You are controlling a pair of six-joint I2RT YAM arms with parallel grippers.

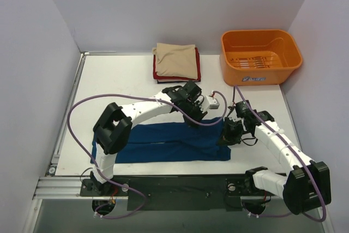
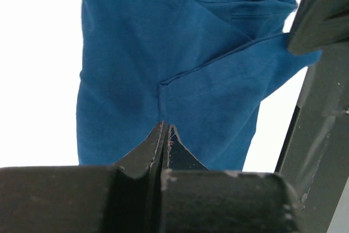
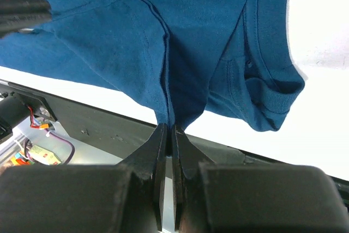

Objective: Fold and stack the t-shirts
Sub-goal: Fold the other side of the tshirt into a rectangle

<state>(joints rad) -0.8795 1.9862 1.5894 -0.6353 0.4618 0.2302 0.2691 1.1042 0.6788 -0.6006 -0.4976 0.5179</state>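
A dark blue t-shirt (image 1: 163, 143) lies spread across the front of the table, its right end lifted and bunched. Its print is hidden. My left gripper (image 1: 194, 115) is shut on nothing above the shirt's upper right part; in the left wrist view the empty fingertips (image 2: 165, 130) are over the blue cloth (image 2: 163, 53). My right gripper (image 1: 230, 133) is shut on the shirt's right end; in the right wrist view its tips (image 3: 168, 130) grip a hanging pleat (image 3: 163, 53) beside the ribbed collar (image 3: 272, 94). A stack of folded shirts (image 1: 175, 61), beige on top of red and dark, lies at the back.
An orange plastic tub (image 1: 260, 55) stands at the back right. A small white box (image 1: 214, 102) on the purple cable hangs by the left wrist. White walls close in the table. The black base rail (image 1: 180, 185) runs along the near edge.
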